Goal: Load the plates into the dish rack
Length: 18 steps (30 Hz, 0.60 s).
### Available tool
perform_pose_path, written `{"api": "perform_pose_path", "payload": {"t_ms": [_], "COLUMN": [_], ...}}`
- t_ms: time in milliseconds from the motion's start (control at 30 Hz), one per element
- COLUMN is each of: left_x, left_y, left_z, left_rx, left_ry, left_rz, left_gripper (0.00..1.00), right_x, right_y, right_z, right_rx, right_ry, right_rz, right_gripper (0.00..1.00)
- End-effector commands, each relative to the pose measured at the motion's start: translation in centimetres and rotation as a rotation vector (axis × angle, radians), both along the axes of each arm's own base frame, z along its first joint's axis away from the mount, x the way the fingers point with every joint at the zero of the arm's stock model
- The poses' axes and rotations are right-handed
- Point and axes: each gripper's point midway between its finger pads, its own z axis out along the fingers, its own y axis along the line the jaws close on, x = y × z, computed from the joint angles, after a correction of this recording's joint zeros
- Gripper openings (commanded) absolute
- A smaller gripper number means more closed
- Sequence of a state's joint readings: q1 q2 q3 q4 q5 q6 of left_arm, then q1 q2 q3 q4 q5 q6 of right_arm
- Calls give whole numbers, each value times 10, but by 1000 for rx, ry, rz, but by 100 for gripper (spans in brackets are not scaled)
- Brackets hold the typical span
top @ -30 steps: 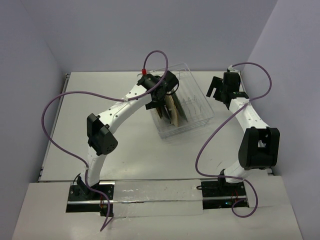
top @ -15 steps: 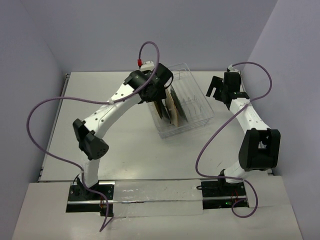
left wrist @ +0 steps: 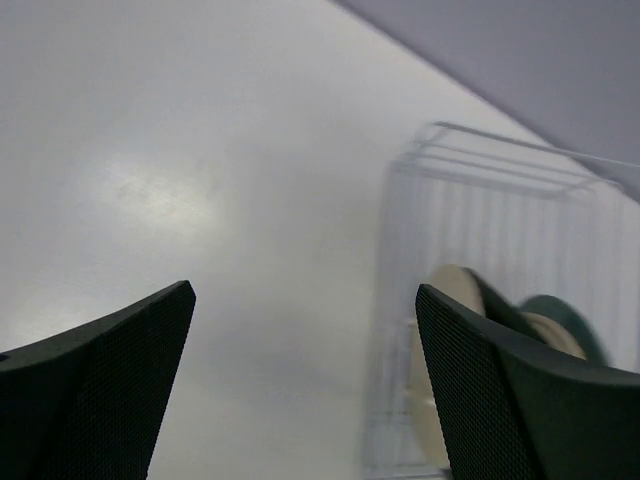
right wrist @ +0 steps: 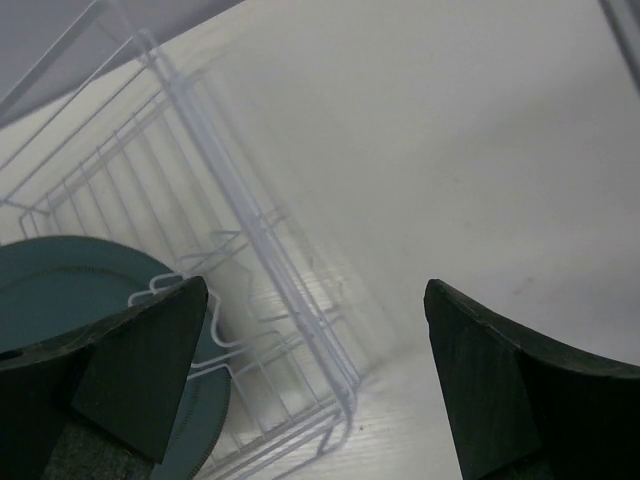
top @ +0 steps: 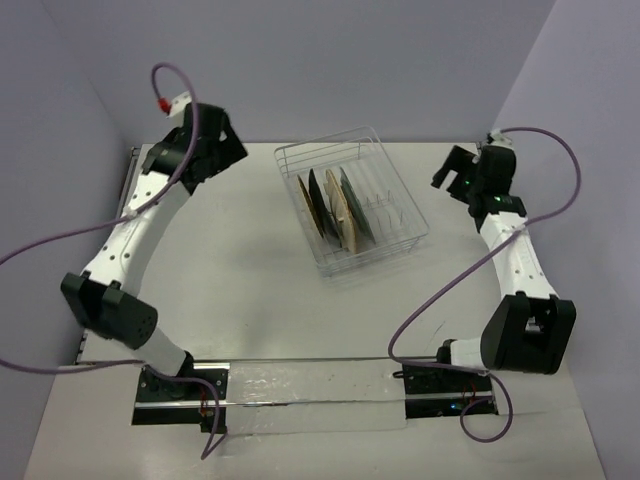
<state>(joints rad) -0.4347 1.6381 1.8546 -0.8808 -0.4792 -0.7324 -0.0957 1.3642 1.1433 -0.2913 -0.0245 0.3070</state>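
Our left gripper [left wrist: 305, 290] hangs wide and empty near the far-left corner of the bench [top: 230, 290]. At the middle of the far edge, the rack [top: 398, 205] holds all four plates [top: 338, 208] on edge in a row. Our right gripper [right wrist: 316, 283], equally wide and empty, hovers near the far-right corner. We judge loading done; we should draw both arms home, high and clear of the wires.
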Motion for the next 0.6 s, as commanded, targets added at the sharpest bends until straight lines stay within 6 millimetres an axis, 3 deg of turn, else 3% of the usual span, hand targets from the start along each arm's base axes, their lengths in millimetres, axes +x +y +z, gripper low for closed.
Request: {"api": "perform_pose_path", "payload": {"t_ms": [0, 33, 100, 233, 433, 567], "left_x": [-4, -7, -10, -19, -24, -21], "left_y": [55, 62, 106, 142, 161, 158], "left_z": [58, 69, 50, 30, 18, 17], "left_rx": [-146, -170, -183, -160, -122, -114], "left_ry": [-281, -325, -323, -305, -304, -311], "left_rz": [45, 43, 119, 194, 227, 194], "left_gripper": [99, 99, 99, 99, 99, 99], "right_x": [-25, -32, -53, -81, -106, -115], "right_y": [-32, -41, -61, -77, -82, -83], "right_z": [15, 14, 13, 16, 23, 25], "right_rx": [145, 144, 146, 112, 69, 52], "right_ry": [-78, -89, -119, -168, -225, -248], "right_rz": [-99, -135, -243, -371, -426, -442], "right_gripper": [96, 96, 96, 97, 99, 99]}}
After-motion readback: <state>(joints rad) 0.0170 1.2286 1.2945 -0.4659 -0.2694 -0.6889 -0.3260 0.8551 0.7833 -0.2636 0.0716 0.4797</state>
